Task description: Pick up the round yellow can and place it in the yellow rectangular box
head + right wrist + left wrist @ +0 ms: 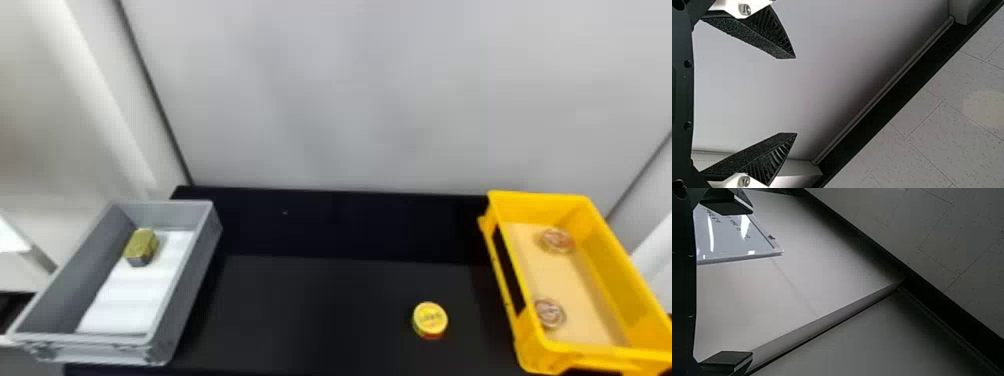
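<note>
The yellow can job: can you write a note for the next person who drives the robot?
Left gripper: open, nothing in it.
Right gripper: open, nothing in it.
Where things are: the yellow can sits on the black table, just left of the yellow box. Two round things are already in that box.
Done: the can isn't picked up yet.
Left to do: grab the can, put it in the yellow box.

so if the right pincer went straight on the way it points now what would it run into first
Probably the pale wall panel: in the right wrist view it lies beyond the right pincer. Depth is unclear, so the dark strip along its edge might come first.
</note>
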{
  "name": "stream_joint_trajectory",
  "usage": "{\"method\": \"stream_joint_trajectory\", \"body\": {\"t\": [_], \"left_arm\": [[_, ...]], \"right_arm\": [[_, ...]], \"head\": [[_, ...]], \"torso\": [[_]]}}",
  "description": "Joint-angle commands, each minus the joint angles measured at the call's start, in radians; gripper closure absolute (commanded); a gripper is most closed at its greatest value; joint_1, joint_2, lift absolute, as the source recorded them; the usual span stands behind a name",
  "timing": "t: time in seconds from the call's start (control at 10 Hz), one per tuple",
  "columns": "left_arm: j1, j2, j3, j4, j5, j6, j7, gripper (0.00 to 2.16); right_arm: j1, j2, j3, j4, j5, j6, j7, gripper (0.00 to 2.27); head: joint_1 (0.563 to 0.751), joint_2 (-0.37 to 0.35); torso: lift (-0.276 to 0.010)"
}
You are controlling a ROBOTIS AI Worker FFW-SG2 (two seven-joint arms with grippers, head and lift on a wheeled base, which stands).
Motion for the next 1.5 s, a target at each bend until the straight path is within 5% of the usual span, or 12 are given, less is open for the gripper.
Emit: {"method": "stream_joint_trajectory", "body": {"t": [0.0, 0.4, 0.8, 1.4], "left_arm": [[0.000, 0.001, 0.000, 0.000, 0.000, 0.000, 0.000, 0.00], [0.000, 0.001, 0.000, 0.000, 0.000, 0.000, 0.000, 0.00], [-0.001, -0.001, -0.003, -0.002, 0.002, 0.006, -0.003, 0.00], [-0.014, 0.001, -0.014, -0.002, 0.003, 0.026, -0.015, 0.00]], "right_arm": [[-0.001, 0.000, 0.002, 0.002, 0.000, 0.000, 0.000, 0.07], [-0.004, 0.000, 0.007, 0.005, 0.000, 0.000, 0.000, 0.07], [-0.036, 0.020, -0.028, 0.023, -0.126, 0.152, -0.015, 0.07], [-0.022, 0.147, -0.081, 0.169, -0.264, 0.494, 0.063, 0.08]], "head": [[0.694, 0.054], [0.694, 0.054], [0.694, 0.054], [0.694, 0.054]], "torso": [[-0.003], [-0.003], [-0.003], [-0.003]]}}
